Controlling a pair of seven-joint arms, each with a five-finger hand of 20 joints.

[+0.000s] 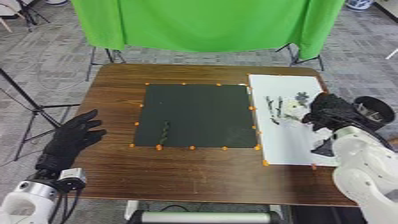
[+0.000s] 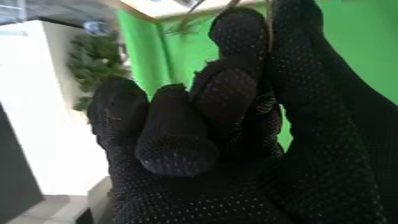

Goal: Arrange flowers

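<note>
Right hand (image 1: 330, 109): above the right part of the white board (image 1: 306, 151), fingers bent, with a thin brown stem (image 2: 269, 30) pinched between thumb and finger. The stem's long axis relative to the desk (image 1: 195, 175) cannot be determined. Left hand (image 1: 69, 140): at the desk's left side, fingers partly spread, nothing held. Green sprig (image 1: 164, 132): on the black mat (image 1: 200, 107), near left part, long axis running near to far. White flowers (image 1: 294, 107): on the board, just left of the right hand. Assessment: the mat lies left of the loaded hand, across the board, so placement probably calls for a leftward carry and alignment with the sprig.
</note>
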